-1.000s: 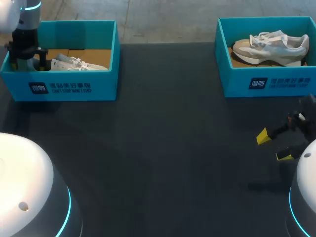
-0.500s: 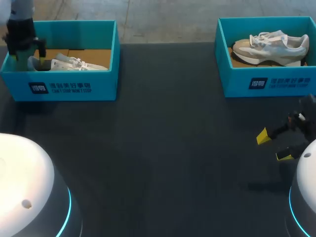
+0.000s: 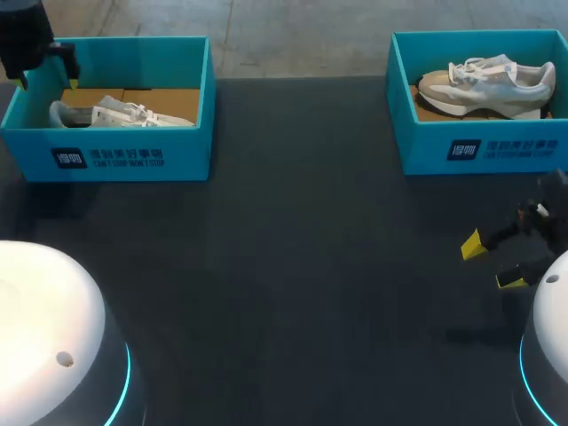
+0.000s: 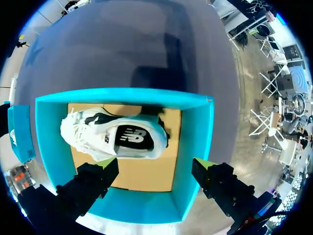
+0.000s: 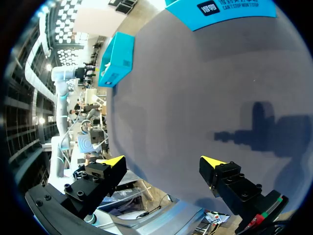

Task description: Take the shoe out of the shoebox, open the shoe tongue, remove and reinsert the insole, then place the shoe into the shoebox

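Currently left end effector (image 4: pixel 155 166) spread wide, empty, above shoe (image 4: pixel 115 137) in shoebox (image 4: pixel 195 137); right end effector (image 5: pixel 163 161) likewise spread, empty.

Holds the left tool (image 4: pixel 155 165) high at the far left, pointing straight down, its two fingers spread wide apart. Holds the right tool (image 3: pixel 491 264) low at the near right, pointing inward, yellow tips likewise parted.

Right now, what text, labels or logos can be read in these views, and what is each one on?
Left shoebox front: white logo and two print lines, too small to quote.
Right shoebox front: same print, too small.
White shoe insole: logo mark only, no readable words.
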Controlling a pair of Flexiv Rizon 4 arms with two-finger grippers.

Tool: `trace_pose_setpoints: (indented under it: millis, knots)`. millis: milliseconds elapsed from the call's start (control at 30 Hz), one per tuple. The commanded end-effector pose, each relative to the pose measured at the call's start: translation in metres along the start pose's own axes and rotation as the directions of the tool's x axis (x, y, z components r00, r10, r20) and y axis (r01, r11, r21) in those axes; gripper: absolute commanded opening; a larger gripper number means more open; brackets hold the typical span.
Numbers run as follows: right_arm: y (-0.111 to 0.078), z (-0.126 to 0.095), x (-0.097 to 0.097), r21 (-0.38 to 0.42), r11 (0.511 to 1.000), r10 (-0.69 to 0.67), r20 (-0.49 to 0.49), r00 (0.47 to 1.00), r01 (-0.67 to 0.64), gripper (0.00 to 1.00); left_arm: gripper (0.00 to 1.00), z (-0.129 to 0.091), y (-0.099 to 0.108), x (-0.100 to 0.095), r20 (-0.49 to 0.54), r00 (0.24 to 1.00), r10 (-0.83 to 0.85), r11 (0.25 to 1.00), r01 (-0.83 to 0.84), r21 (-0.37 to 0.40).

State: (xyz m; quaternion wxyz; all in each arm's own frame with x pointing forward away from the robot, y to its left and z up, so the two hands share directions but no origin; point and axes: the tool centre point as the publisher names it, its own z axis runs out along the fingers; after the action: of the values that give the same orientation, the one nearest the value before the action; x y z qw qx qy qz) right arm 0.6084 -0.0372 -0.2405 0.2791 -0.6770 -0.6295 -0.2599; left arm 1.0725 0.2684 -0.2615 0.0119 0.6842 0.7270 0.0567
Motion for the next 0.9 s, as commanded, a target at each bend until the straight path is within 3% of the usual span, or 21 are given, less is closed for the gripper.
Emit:
trace_pose_setpoints:
  millis: [33,267,600,900]
  knots:
    - [-0.001,0.000,0.001,-0.001,1.000,0.002,0.003,1.000,-0.002,1.00,1.00,-0.017,-0.014,0.000,-0.006,1.000,-0.006,1.000,0.006,-0.028]
    - [-0.001,0.000,0.001,-0.001,1.000,0.002,0.003,1.000,-0.002,1.00,1.00,-0.043,-0.023,-0.002,-0.035,0.999,-0.039,0.999,0.039,0.003]
    - [-0.001,0.000,0.001,-0.001,1.000,0.002,0.003,1.000,-0.002,1.00,1.00,-0.085,-0.041,0.003,0.023,0.998,-0.066,0.997,0.065,0.042]
    - [-0.001,0.000,0.001,-0.001,1.000,0.002,0.003,1.000,-0.002,1.00,1.00,-0.100,-0.054,0.009,0.026,0.998,-0.061,0.997,0.060,0.052]
